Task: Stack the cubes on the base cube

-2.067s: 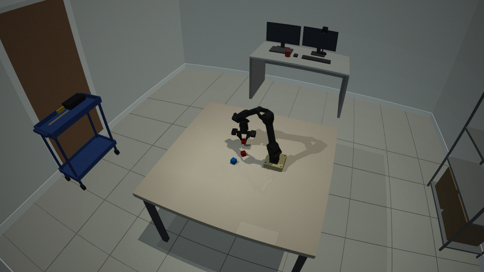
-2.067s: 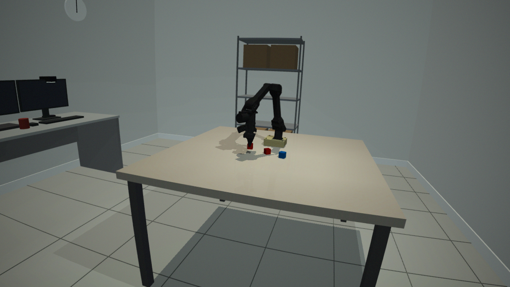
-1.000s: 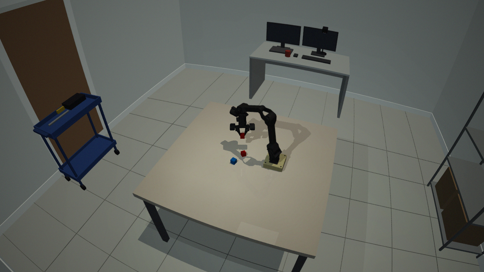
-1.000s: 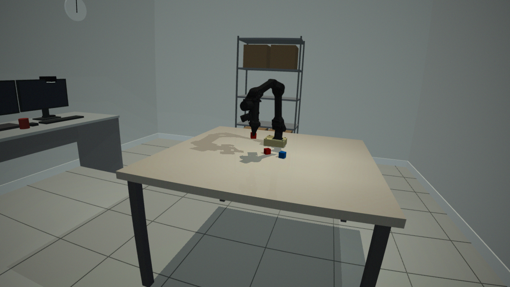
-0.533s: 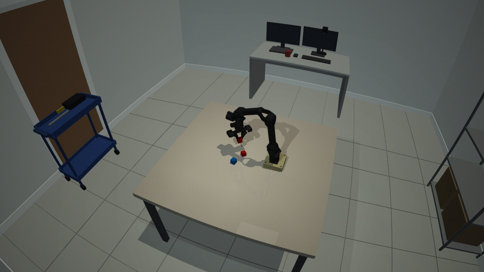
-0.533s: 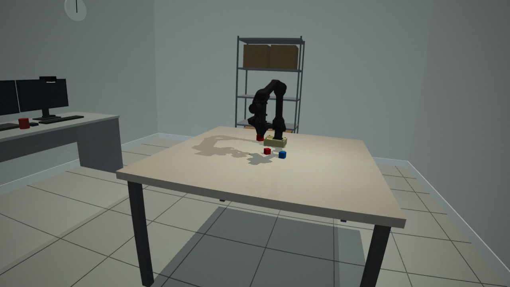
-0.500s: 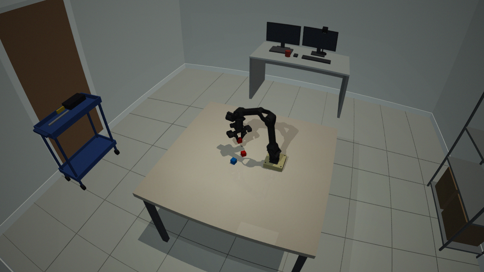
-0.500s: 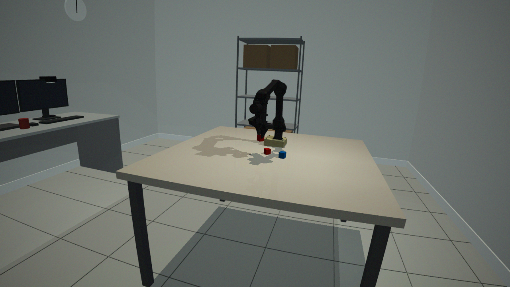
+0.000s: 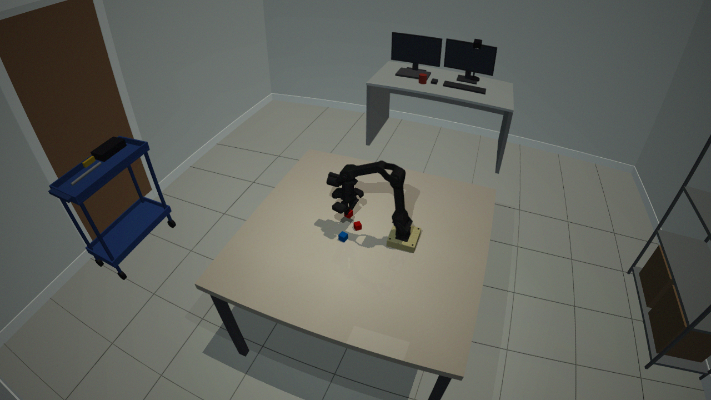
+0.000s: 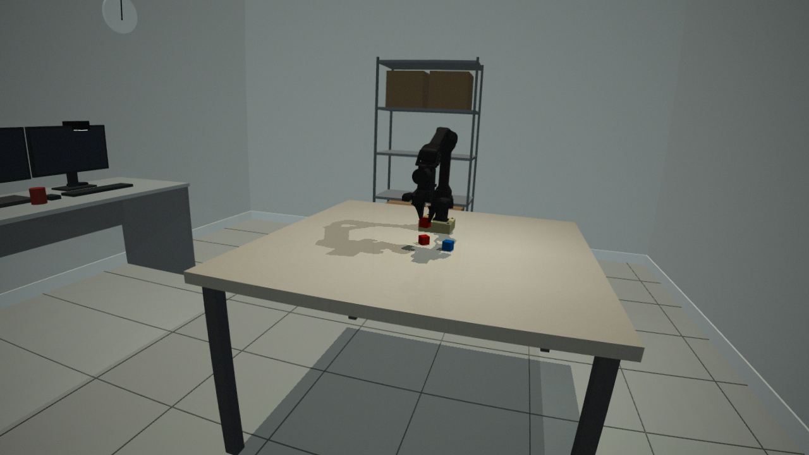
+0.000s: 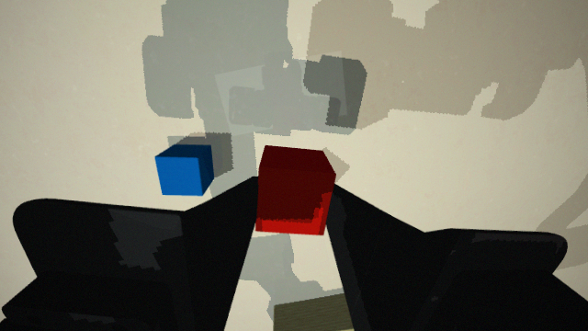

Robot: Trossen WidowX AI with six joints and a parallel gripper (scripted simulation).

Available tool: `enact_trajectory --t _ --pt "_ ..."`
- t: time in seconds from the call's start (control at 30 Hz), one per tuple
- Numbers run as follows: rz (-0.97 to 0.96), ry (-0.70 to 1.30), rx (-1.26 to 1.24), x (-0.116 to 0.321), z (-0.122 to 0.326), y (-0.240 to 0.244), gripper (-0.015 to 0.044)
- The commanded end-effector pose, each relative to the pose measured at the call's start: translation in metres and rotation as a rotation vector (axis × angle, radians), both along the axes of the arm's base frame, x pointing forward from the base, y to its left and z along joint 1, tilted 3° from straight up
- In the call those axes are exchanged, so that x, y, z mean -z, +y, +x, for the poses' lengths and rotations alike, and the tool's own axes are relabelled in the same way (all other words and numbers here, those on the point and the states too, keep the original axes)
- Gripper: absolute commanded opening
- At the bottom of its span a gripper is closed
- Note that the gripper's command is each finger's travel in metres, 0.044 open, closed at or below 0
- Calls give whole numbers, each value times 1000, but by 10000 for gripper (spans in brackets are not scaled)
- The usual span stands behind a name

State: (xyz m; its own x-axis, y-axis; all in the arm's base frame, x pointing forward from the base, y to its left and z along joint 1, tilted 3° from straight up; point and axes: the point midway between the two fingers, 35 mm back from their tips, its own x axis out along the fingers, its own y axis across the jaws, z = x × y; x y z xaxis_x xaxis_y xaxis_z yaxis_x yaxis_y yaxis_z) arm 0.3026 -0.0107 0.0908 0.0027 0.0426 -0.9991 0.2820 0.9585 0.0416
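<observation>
My gripper (image 9: 349, 211) (image 10: 425, 219) (image 11: 292, 188) is shut on a red cube (image 9: 349, 214) (image 10: 424, 223) (image 11: 294, 184), held above the table. In the wrist view the held cube sits between the fingertips. A second red cube (image 9: 357, 225) (image 10: 424, 239) stands on the table under and near the held one; in the wrist view it appears hidden behind the held cube. A blue cube (image 9: 343, 236) (image 10: 447, 245) (image 11: 180, 176) stands on the table a little apart from the second red cube, left of the fingertips in the wrist view. Nothing rests on either table cube.
The arm's yellowish base plate (image 9: 403, 244) (image 10: 442, 227) (image 11: 312, 313) is fixed to the table (image 9: 298, 278) (image 10: 339, 282), close to the cubes. Shadows of the arm fall around the cubes. A desk (image 9: 377, 79), a blue cart (image 9: 99, 171) and a shelf rack (image 10: 429, 110) stand away from the table.
</observation>
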Motion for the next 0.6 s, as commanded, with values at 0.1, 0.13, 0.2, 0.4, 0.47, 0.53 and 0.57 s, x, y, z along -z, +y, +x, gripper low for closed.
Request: enact_trajectory --t 0.1,0.13,0.2,0.4,0.47,0.53,0.57 --pt "4 -12 -190 2 -4 20 105" --pt "4 -14 -221 3 -5 23 105" --pt "5 -16 -282 4 -6 29 105" --pt "7 -24 -464 7 -11 47 105" --pt "7 -27 -525 8 -13 53 105" --pt "8 -30 -586 9 -15 59 105" --pt "8 -31 -616 10 -16 62 105"
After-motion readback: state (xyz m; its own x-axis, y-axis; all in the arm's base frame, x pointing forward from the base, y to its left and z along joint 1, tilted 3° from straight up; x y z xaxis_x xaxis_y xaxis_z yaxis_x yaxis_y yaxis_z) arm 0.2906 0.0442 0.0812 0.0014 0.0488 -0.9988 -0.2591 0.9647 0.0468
